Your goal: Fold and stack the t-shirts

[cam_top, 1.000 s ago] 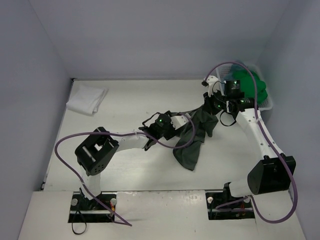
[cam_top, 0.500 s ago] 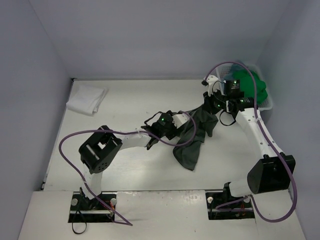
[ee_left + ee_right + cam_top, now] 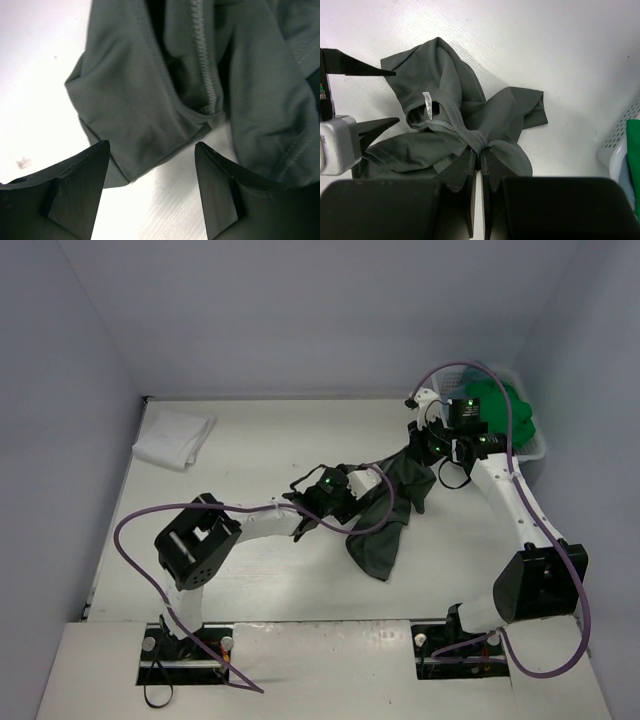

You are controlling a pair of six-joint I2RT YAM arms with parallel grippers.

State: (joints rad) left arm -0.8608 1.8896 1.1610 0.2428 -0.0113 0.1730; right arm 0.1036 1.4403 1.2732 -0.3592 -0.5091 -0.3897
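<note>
A dark grey t-shirt (image 3: 388, 512) lies crumpled mid-table, its upper end lifted. My right gripper (image 3: 427, 447) is shut on the shirt's ribbed collar (image 3: 479, 140), and the cloth fans out below it. My left gripper (image 3: 347, 490) is open at the shirt's left edge. In the left wrist view a fold of the grey shirt (image 3: 150, 100) lies just ahead of the spread fingertips (image 3: 95, 165), with bare table between them. A white t-shirt (image 3: 175, 436) lies folded at the far left. A bright green t-shirt (image 3: 497, 405) sits in the basket.
The white lattice basket (image 3: 537, 447) stands at the far right, against the right wall, close behind my right wrist. Its mesh wall (image 3: 621, 134) shows at the right edge of the right wrist view. Purple cables loop off both arms.
My left gripper has crept slightly rightward toward the grey shirt and the left elbow has shifted. The right gripper keeps its hold on the collar.
</note>
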